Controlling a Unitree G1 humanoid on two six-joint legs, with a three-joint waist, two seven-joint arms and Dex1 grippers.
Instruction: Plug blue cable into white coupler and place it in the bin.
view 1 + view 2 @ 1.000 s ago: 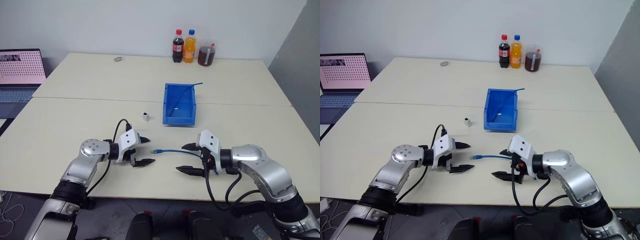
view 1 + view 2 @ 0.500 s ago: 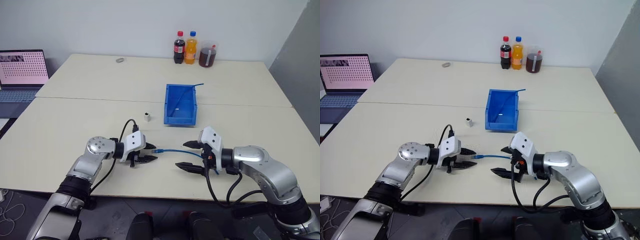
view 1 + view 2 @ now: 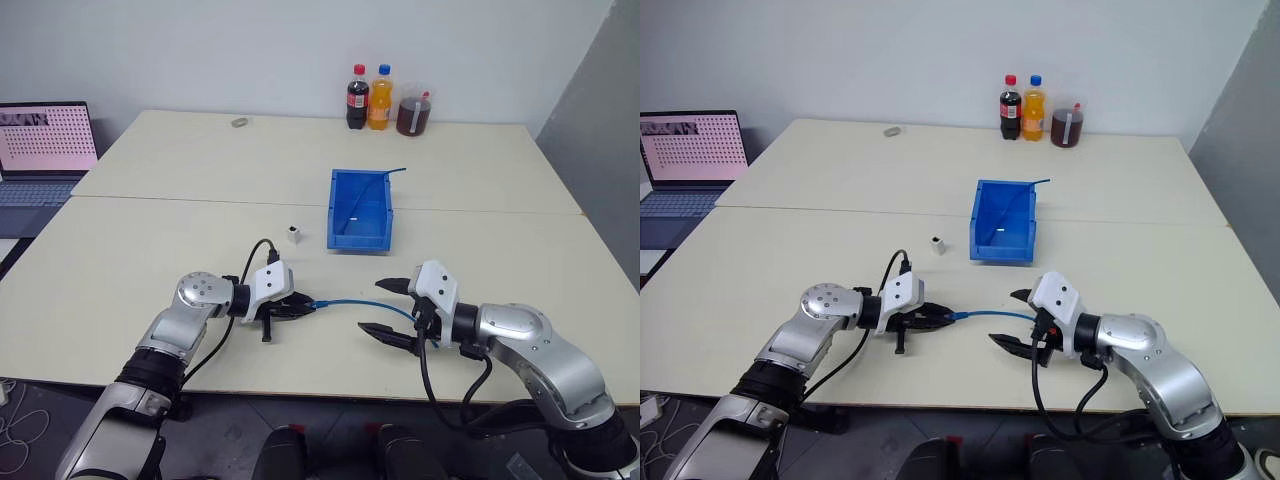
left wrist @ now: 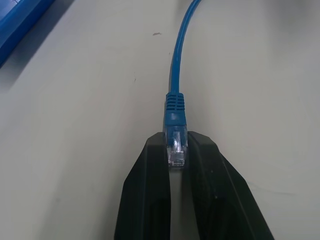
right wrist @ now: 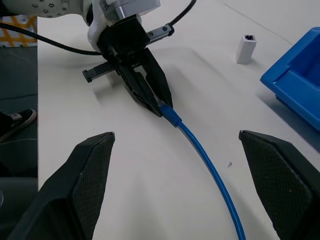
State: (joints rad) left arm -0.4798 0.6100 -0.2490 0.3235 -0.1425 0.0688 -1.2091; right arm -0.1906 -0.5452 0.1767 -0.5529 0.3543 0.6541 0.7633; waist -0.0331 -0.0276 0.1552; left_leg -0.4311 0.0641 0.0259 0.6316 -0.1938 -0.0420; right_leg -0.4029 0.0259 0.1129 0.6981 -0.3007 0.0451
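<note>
Within the last second the left pincer [image 3: 304,306] had moved in on the near end of the blue cable [image 3: 352,302] and clamped shut on its clear plug [image 4: 177,150], while the right pincer [image 3: 392,308] hung wide open over the cable, gripping nothing. With the plug secured, the white coupler [image 3: 292,234] standing untouched on the counter [image 3: 150,250] beside the bin [image 3: 360,209] looked like the next target.

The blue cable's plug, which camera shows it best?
The left wrist view: the blue cable's clear plug sits close up, pinched between the left pincer's fingers. The right wrist view shows it from the side; the eye views show it small.
</note>
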